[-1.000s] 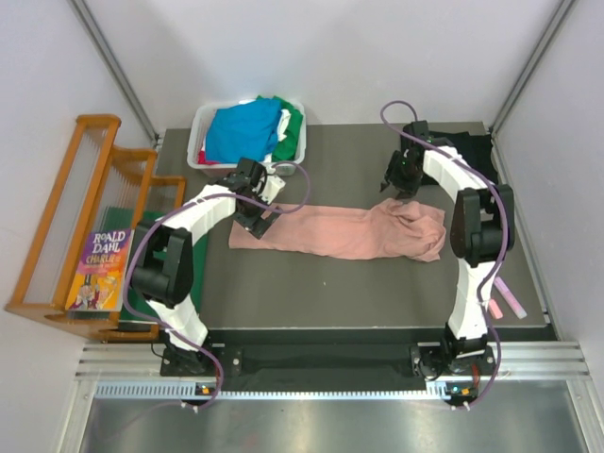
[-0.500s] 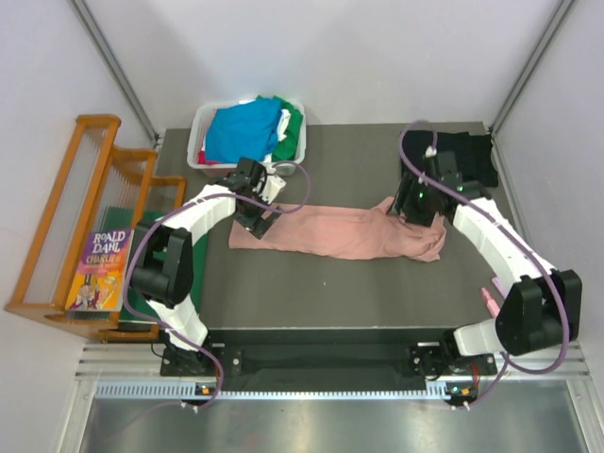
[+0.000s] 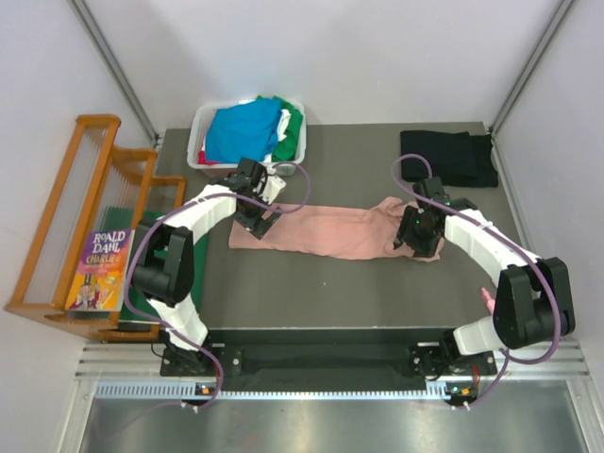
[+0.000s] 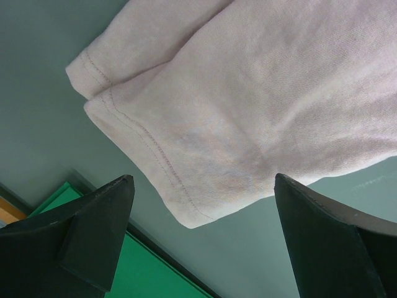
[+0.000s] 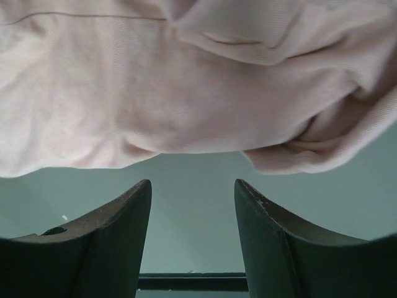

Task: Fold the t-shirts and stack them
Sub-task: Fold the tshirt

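At the far left a wooden rack (image 3: 64,203) stands off the table (image 3: 349,288), with a picture book (image 3: 97,272) propped against it and a green board (image 3: 142,291) beneath. At the table's back-left corner a white basket (image 3: 199,142) holds loose t-shirts, a bright blue one (image 3: 241,130) on top and a green one (image 3: 294,125) at its right side. Just in front of it the left gripper (image 3: 257,219) hovers over the left end of the dusty-pink t-shirt (image 3: 326,231). In its wrist view the jaws are spread wide with nothing between them, and the shirt's (image 4: 260,93) hemmed corner lies flat below. The pink shirt runs as a long folded band across the middle of the table and is bunched into rumpled folds at its right end. There the right gripper (image 3: 416,242) is low at the cloth's near edge, its jaws released and part-way apart. Its wrist view shows bare table between the fingers (image 5: 111,242) and the shirt (image 5: 155,93) just beyond them. From above the arm hides the tips, so contact cannot be told. A black t-shirt (image 3: 451,157) lies folded at the back-right corner, well apart.
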Controlling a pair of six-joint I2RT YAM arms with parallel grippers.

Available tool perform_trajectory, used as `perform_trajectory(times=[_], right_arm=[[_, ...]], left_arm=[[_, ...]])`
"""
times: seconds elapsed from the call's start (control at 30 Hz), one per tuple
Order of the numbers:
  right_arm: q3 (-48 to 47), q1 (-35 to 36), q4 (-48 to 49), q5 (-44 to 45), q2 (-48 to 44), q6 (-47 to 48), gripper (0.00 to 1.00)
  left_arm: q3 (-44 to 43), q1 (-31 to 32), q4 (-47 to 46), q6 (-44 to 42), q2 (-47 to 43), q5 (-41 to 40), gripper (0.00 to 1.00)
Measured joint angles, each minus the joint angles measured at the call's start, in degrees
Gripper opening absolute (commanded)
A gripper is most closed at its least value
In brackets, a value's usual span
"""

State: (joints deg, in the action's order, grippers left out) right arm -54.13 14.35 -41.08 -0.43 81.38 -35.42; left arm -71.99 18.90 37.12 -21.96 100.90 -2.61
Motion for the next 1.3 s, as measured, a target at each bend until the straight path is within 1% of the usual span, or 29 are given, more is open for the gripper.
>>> perform_trajectory(times=[0.2, 0.37, 0.67, 1.07, 1.13, 1.23, 1.27, 1.3], right_arm=[[0.15, -2.19, -1.22, 4.52, 0.0, -0.2, 0.54], [2.29, -4.46, -0.96, 6.29, 0.0, -0.17, 0.54], [3.5, -6.95, -0.68, 7.15, 0.28, 0.42, 0.51], [5.05, -8.28, -0.52, 7.45, 0.74, 1.64, 0.47], [5.38, -8.28, -0.24, 7.48, 0.72, 1.92, 0.46], [6.6, -8.5, -0.22, 7.45, 0.7, 2.4, 0.36], [6.97, -8.63, -0.33, 7.45, 0.7, 2.49, 0.31], [7.21, -8.85, -0.35, 7.43, 0.74, 2.58, 0.29]], left_arm=[[0.02, 0.0, -0.07, -0.02, 0.0, -0.09, 0.99], [0.72, 0.0, -0.59, -0.04, 0.0, -0.28, 0.99], [1.97, 0.0, -0.9, -0.24, -0.02, -0.5, 0.99], [3.21, -0.07, -2.01, -0.44, -0.13, -1.66, 0.99], [3.21, -0.31, -2.86, -0.24, -0.11, -1.97, 0.99], [3.19, -1.29, -4.22, 0.39, 0.04, -2.23, 0.99], [3.17, -1.75, -4.57, 0.72, 0.31, -2.36, 0.99], [3.08, -2.1, -4.72, 0.98, 0.76, -2.56, 0.99]])
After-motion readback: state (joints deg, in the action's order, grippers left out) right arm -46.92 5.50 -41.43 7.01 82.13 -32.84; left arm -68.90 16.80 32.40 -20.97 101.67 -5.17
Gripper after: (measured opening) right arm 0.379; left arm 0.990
